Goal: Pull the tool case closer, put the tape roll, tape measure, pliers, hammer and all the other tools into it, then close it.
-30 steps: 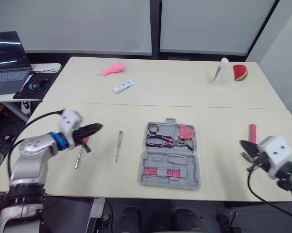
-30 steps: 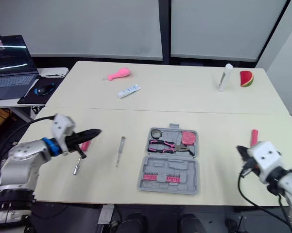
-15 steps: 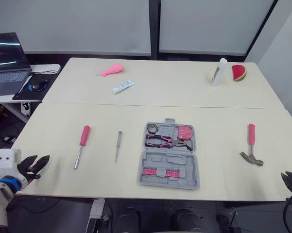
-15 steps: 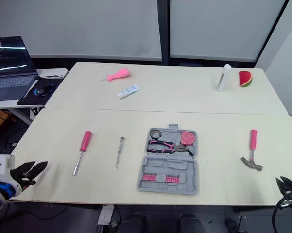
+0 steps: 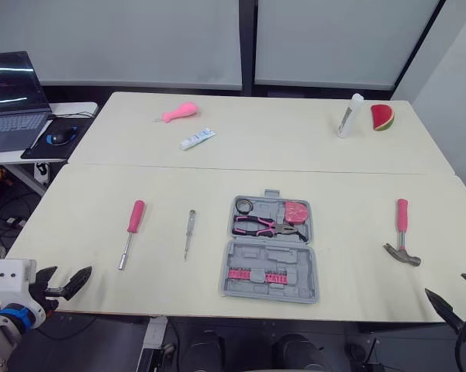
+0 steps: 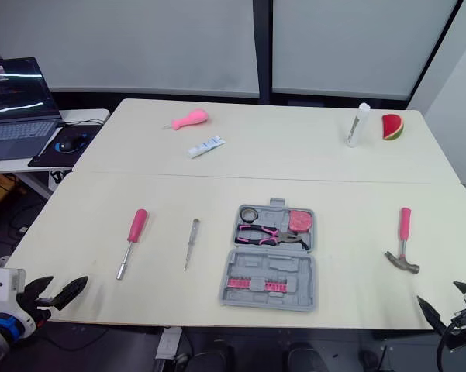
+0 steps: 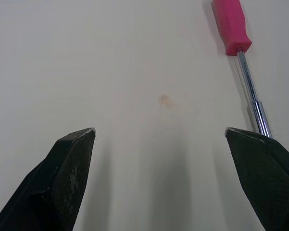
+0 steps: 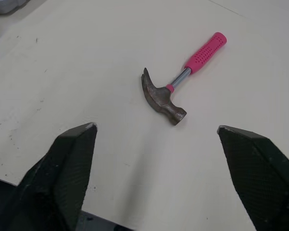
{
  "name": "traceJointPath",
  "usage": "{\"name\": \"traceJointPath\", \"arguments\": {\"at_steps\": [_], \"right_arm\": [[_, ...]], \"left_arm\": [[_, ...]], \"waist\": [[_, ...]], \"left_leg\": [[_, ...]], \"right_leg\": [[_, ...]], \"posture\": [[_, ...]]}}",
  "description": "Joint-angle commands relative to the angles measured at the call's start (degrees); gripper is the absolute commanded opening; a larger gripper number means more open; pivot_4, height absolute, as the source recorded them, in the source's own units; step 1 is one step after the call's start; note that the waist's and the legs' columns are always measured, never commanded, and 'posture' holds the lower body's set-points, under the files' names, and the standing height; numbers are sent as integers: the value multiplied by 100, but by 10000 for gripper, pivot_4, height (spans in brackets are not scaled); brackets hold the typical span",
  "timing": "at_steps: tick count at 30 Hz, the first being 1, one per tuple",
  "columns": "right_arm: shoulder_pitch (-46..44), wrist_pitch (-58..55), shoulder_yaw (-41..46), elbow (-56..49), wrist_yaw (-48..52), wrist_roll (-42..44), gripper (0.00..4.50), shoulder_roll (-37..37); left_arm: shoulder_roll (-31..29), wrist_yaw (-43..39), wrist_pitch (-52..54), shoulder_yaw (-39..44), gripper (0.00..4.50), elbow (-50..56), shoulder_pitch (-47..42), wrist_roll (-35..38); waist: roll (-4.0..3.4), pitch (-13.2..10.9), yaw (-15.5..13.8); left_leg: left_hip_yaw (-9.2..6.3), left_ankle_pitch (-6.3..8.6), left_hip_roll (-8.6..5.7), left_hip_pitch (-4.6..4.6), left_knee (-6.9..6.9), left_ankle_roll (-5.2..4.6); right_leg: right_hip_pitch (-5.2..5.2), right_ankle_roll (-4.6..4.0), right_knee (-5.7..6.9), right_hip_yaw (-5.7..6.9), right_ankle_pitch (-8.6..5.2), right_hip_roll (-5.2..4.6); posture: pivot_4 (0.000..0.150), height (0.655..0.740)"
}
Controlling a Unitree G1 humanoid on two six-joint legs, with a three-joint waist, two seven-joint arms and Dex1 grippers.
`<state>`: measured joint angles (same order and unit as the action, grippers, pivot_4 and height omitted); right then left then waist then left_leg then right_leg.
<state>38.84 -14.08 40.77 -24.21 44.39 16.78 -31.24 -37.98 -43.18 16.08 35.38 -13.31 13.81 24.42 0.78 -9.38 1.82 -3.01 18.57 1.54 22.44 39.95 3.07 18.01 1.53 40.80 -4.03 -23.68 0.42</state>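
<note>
The grey tool case (image 5: pixel 270 249) lies open in the middle of the near table. Its far half holds a tape roll (image 5: pixel 245 205), pink-handled pliers (image 5: pixel 260 225) and a pink tape measure (image 5: pixel 296 211). Left of the case lie a pink-handled screwdriver (image 5: pixel 130 232) and a small slim screwdriver (image 5: pixel 189 232). A pink-handled hammer (image 5: pixel 402 240) lies to the case's right. My left gripper (image 5: pixel 66 279) hangs open at the table's near left corner, with the pink screwdriver (image 7: pixel 233 24) ahead of it. My right gripper (image 5: pixel 456 293) is open at the near right corner, facing the hammer (image 8: pixel 175 91).
On the far table sit a pink toy (image 5: pixel 178 112), a white tube (image 5: pixel 197 138), a white bottle (image 5: pixel 350 114) and a watermelon slice (image 5: pixel 382 116). A laptop (image 5: pixel 12 97) and a mouse (image 5: pixel 62 136) stand on a side desk at the left.
Both arms have drawn back from over the table to its near corners. Both grippers went from shut to open. The screwdriver and hammer lie uncovered.
</note>
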Motion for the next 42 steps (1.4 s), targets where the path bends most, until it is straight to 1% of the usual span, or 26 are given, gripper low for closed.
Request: {"name": "traceJointPath", "arguments": {"at_steps": [1,5,7,10,13,15,17,19,23,26,27,29,32,36,39,42], "right_arm": [[-28,248,8,-24,143,-24,44437,-222],[-173,408,-289,-388,457,-74,44437,-680],[-403,241,-519,-727,648,96,44437,-1007],[-904,-252,-934,-1316,932,520,44437,-1596],[-1733,-1052,-1439,-1806,1015,1109,44437,-2249],[-2233,-1523,-1765,-2001,916,1409,44437,-2500],[-2691,-1911,-2094,-2079,724,1582,44437,-2599],[-3135,-2176,-2488,-2095,575,1566,44437,-2668],[-4011,-2425,-3476,-1899,505,1109,44437,-2872],[-4667,-2677,-3872,-1772,502,1222,44437,-2718],[-4855,-2732,-3984,-1721,524,1242,44825,-2675],[-5043,-2801,-4099,-1664,563,1233,45000,-2636],[-5184,-2849,-4199,-1609,603,1211,45000,-2612],[-5316,-2874,-4298,-1565,644,1218,45000,-2556],[-5369,-2901,-4357,-1575,677,1225,45000,-2533],[-5361,-2856,-4415,-1547,727,1179,45000,-2523]], "left_arm": [[8,51,38,125,45000,309,162,102],[11,28,107,97,45000,526,357,114],[39,5,184,41,45000,718,446,144],[95,18,285,-55,45000,1049,560,149],[179,-44,512,-291,45000,1803,755,248],[254,37,694,-427,45000,2260,796,333],[364,237,943,-546,45000,2625,741,444],[497,465,1203,-706,45000,2996,654,521],[889,1349,1842,-1237,45000,3702,211,448],[1198,1900,2275,-1559,45000,4003,-218,481],[1337,2121,2423,-1665,43110,4098,-392,499],[1471,2373,2586,-1839,39383,4219,-582,437],[1646,2781,2843,-2178,30602,4319,-862,255],[2004,3374,3100,-2651,30602,4146,-1333,-71],[2196,3665,3236,-2886,30602,3954,-1534,-300],[2323,3835,3259,-3082,30602,3549,-1727,-539]], "waist": [[0,0,0],[-1,0,18],[-1,0,38],[-2,-1,34],[5,0,-4],[10,0,-14],[20,4,-56],[21,4,-79],[22,5,-99],[22,5,-95],[21,5,-89],[22,5,-89],[23,6,-91],[24,5,-120],[24,6,-129],[24,5,-137]], "left_leg": [[1,0,0,-2,-1,0],[4,0,1,-11,-5,0],[8,0,4,-15,-5,0],[7,0,4,-23,-5,0],[1,0,3,-22,-3,0],[-2,0,3,-19,-1,0],[-16,0,1,-18,-2,0],[-32,1,0,-17,-2,-1],[-32,1,-7,-10,1,-2],[-33,1,-4,-8,0,-1],[-31,1,-4,-9,0,-1],[-29,0,-5,-6,1,-1],[-26,0,-5,0,1,1],[-25,-1,-6,4,5,1],[-24,-2,-6,3,6,3],[-22,-2,-7,4,6,4]], "right_leg": [[-2,0,0,-1,0,0],[-9,0,-2,-3,0,1],[-10,0,-2,-4,0,2],[-20,0,-2,-4,0,3],[-29,0,-9,0,0,2],[-36,0,-24,1,0,2],[-51,0,-47,9,0,2],[-68,-1,-70,24,0,2],[-70,-7,-83,21,4,-2],[-70,-7,-84,25,4,0],[-69,-7,-84,24,4,0],[-69,-8,-84,22,4,0],[-69,-8,-89,22,5,0],[-68,-8,-89,23,5,0],[-69,-8,-88,22,5,0],[-68,-8,-90,21,5,0]], "posture": [[1500,7400],[1500,7400],[1500,7400],[1500,7400],[1500,7400],[1500,7400],[1500,7400],[1500,7400],[1500,7400],[1500,7400],[1500,7400],[1500,7400],[1500,7400],[1500,7400],[1500,7400],[1500,7400]]}}
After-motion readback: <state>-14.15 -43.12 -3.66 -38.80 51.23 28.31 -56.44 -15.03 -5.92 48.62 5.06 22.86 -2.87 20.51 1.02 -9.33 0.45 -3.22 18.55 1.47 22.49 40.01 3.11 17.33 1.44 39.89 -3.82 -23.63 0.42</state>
